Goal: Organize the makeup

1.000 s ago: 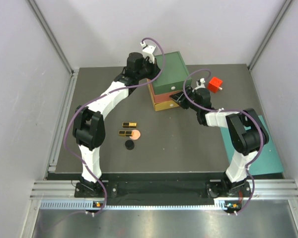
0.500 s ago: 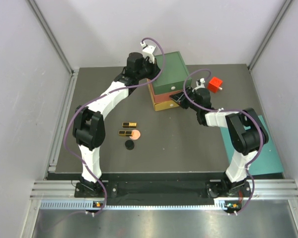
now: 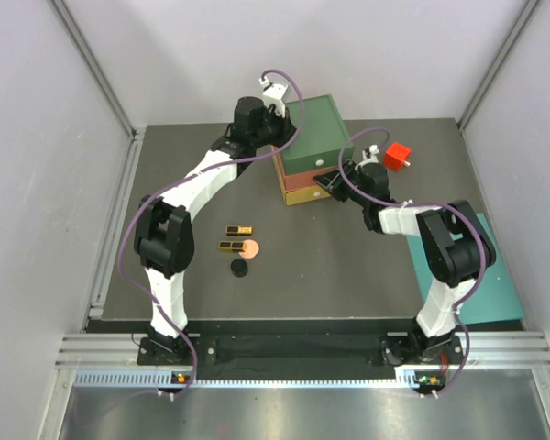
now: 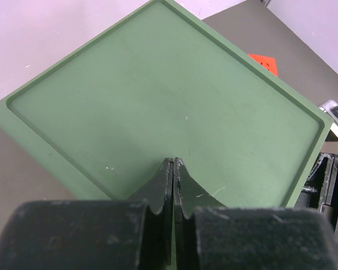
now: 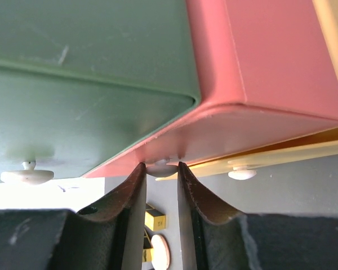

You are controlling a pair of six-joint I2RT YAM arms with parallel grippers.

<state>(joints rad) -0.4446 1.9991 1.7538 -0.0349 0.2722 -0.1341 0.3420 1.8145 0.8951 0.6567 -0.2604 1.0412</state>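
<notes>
Two gold-black cases (image 3: pixel 239 229) (image 3: pixel 229 246), a round peach compact (image 3: pixel 249 247) and a black disc (image 3: pixel 240 268) lie on the dark mat left of centre. The tubes and the tan bottles are out of view. My left gripper (image 3: pixel 280 128) is shut and empty, its tips (image 4: pixel 174 160) resting over the green top (image 4: pixel 169 101) of the drawer box (image 3: pixel 312 137). My right gripper (image 3: pixel 326 181) is at the box's front, its jaws (image 5: pixel 160 166) closed on the white knob (image 5: pixel 161 168) of the red drawer (image 5: pixel 259 73). A gold case (image 5: pixel 155 219) and the compact (image 5: pixel 160 251) show between its fingers.
The red cube (image 3: pixel 397 155) sits right of the drawer box and shows in the left wrist view (image 4: pixel 265 61). The green drawer's knob (image 5: pixel 27 176) and the yellow drawer's knob (image 5: pixel 242 174) flank my right fingers. A teal board (image 3: pixel 486 275) lies at the right edge.
</notes>
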